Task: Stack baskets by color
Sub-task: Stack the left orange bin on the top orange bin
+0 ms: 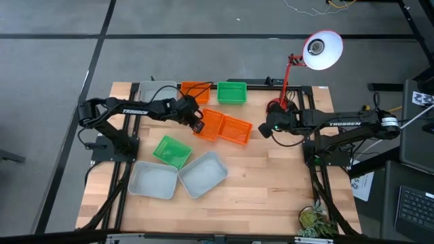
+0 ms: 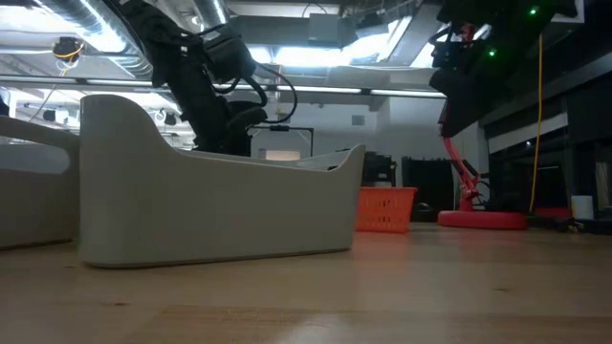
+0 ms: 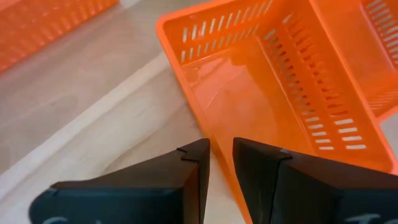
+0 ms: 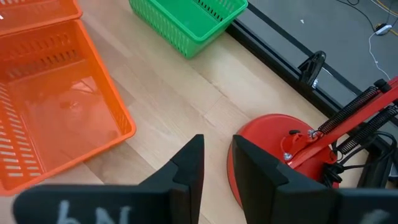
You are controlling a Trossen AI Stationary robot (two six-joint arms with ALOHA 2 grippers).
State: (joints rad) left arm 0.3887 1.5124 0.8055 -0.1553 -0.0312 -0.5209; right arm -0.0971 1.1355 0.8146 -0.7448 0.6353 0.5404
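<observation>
**Jaws, left:** fingers a narrow slot apart, nothing visibly caught between them. **Jaws, right:** the same narrow slot, empty.

**High view.**
- Left gripper (image 1: 198,123) sits at the left-hand long wall of the near orange basket (image 1: 211,125).
- That basket's long axis runs roughly front to back, a little skewed.
- The second orange basket (image 1: 237,131) touches it on the right side.
- Right gripper (image 1: 264,129) hangs just beside that second one, so I judge each arm nearest its own basket.

**Low view.** A white basket (image 2: 220,205) fills the foreground, with one orange basket (image 2: 387,208) behind it. Neither set of fingertips is readable here.

**Left wrist view.** Left gripper (image 3: 221,149) is over the basket's (image 3: 249,81) long wall, and the wall runs away from my right-hand finger.

**Right wrist view.** Right gripper (image 4: 216,146) is over bare wood, between the orange basket (image 4: 56,112) and the lamp base (image 4: 273,143).
</observation>
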